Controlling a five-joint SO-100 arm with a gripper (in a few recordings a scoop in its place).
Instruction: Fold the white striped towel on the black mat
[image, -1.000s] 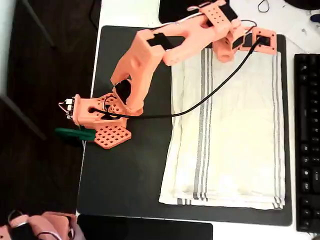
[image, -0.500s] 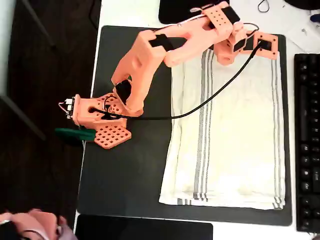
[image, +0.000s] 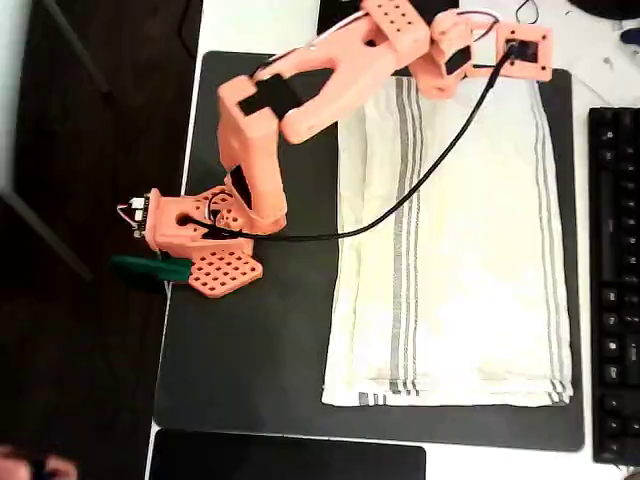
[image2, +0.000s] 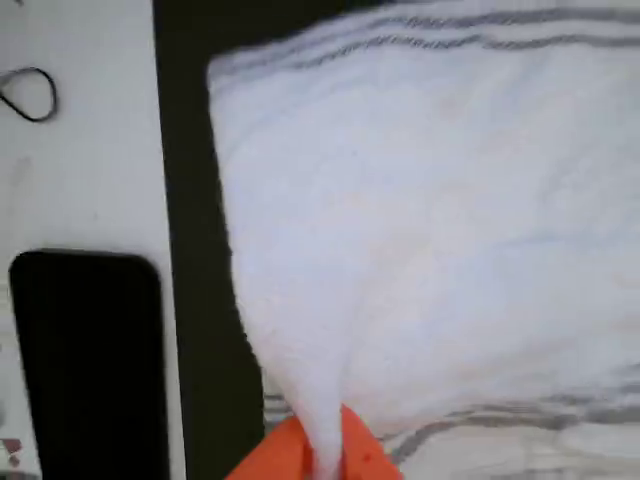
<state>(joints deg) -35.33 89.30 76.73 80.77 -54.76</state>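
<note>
The white striped towel (image: 460, 250) lies spread over the right half of the black mat (image: 250, 340), with grey stripes running down both of its long sides. My orange gripper (image: 440, 80) reaches over the towel's top edge near the mat's far end. In the wrist view the gripper (image2: 322, 455) is shut on a pinched ridge of the towel (image2: 420, 230), which rises in a fold between the orange fingertips (image2: 285, 450). A strip of the mat (image2: 190, 200) runs along the towel's left side there.
The arm's base (image: 195, 235) and a green clamp (image: 150, 267) sit at the mat's left edge. A black cable (image: 400, 200) crosses the towel. A black keyboard (image: 615, 280) borders the right side. Glossy black rectangles lie at the bottom (image: 290, 455) and top (image: 345, 15).
The arm has swung toward the top of the picture, and the gripper drew the towel's top edge with it. The towel's top end is now lifted, and its right side slants more.
</note>
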